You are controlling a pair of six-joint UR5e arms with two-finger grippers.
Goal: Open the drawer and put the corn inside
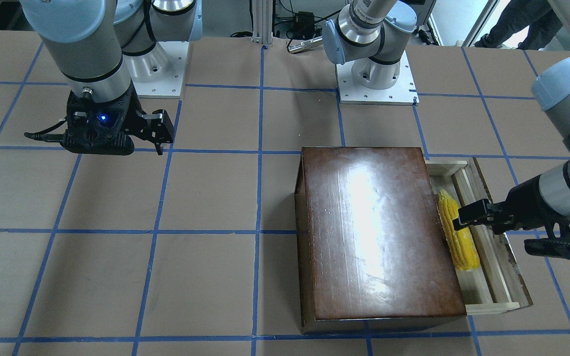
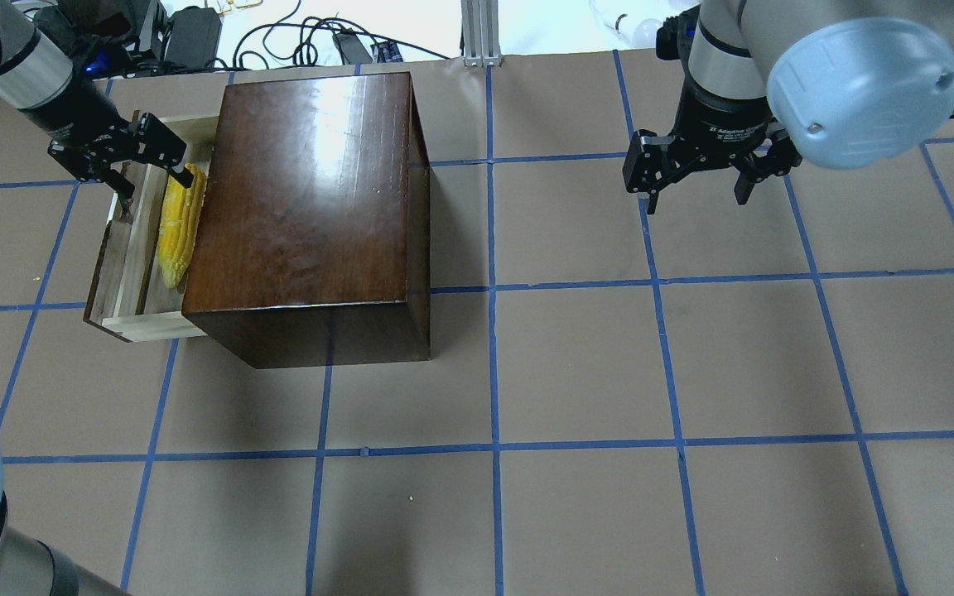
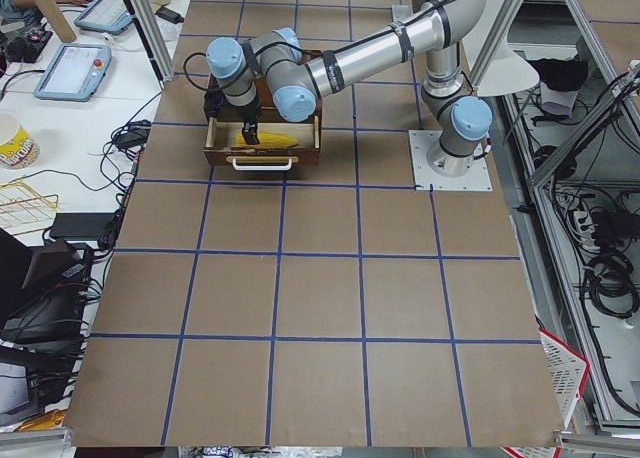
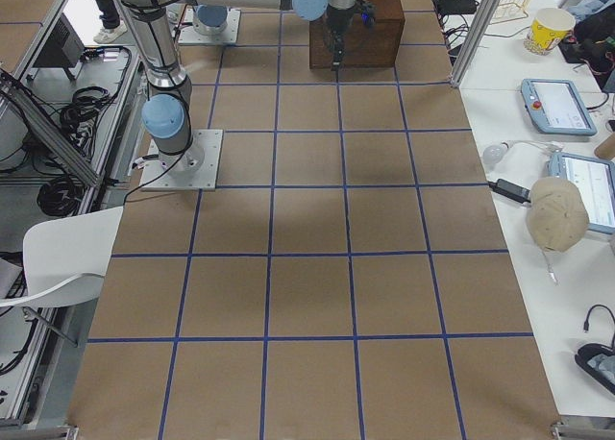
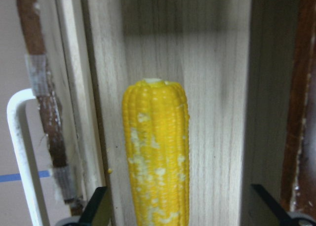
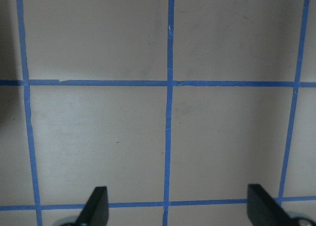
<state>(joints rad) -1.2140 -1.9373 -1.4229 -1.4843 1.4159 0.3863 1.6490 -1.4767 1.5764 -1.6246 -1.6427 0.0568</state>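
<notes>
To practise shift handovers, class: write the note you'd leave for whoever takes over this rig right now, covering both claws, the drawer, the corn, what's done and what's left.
Left claw: open, well above the corn, not gripping it.
Right claw: open, above bare table, holding nothing.
Drawer: pulled out of the box; the corn lies on its floor.
Done: drawer opened, corn inside.
Left: probably only moving the left claw clear.

front and overhead opposed — both on drawer (image 1: 493, 283)
</notes>
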